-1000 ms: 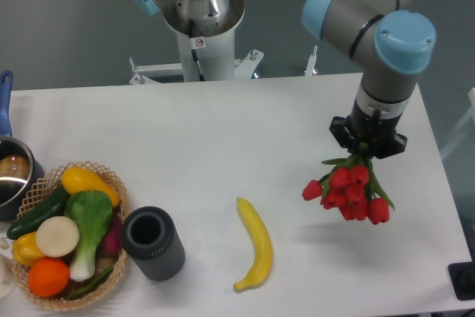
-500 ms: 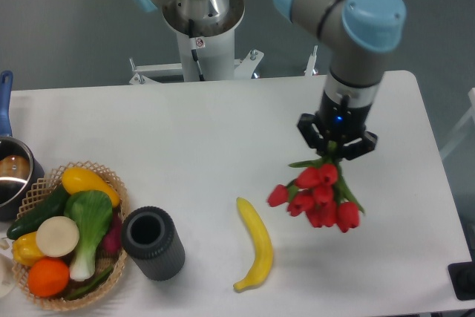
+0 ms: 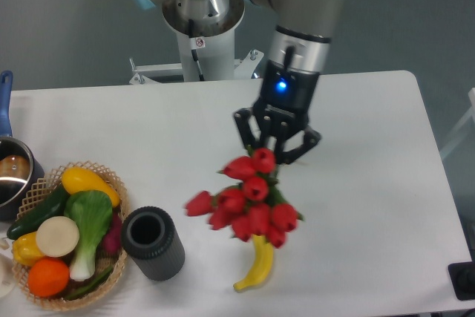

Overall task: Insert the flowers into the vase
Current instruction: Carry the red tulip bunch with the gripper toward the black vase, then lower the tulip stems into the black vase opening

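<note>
Red tulip buds mark the flowers [image 3: 249, 202], hanging mid-frame from my gripper [image 3: 275, 148], which is clenched on their stems. The vase [image 3: 153, 243] stands lower left of the bunch, well apart, beside the basket [image 3: 110, 183], mouth open and upward. The bunch's long axis runs roughly vertical, buds lowermost toward the camera, partly covering the banana [image 3: 256, 271].

White table [image 3: 185, 131]: vase [image 3: 154, 243], banana [image 3: 257, 269], basket [image 3: 104, 183]

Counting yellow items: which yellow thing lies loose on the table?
The banana, partly hidden under the flowers; the other yellow things sit inside the wicker basket.
</note>
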Tool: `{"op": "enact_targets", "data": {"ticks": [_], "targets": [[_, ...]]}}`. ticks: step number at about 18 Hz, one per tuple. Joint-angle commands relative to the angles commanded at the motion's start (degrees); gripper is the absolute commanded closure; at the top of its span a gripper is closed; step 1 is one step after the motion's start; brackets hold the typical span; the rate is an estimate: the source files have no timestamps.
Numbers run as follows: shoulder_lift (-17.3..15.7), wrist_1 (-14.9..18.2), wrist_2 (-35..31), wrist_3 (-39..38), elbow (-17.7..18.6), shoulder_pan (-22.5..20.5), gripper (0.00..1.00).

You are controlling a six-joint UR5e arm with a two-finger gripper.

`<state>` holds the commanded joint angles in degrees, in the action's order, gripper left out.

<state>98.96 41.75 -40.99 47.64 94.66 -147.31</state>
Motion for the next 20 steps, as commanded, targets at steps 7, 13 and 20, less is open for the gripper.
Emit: {"op": "enact_targets", "data": {"ticks": [7, 13, 20], "targets": [[2.4, -0.1, 8.7, -2.3, -3.1, 3.6, 1.00], [7.1, -0.8, 14.5, -3.0, -7.8, 4.7, 0.99], [10.2, -0.8, 15.9, -3.0, -10.5, 7.4, 0.97]]}}
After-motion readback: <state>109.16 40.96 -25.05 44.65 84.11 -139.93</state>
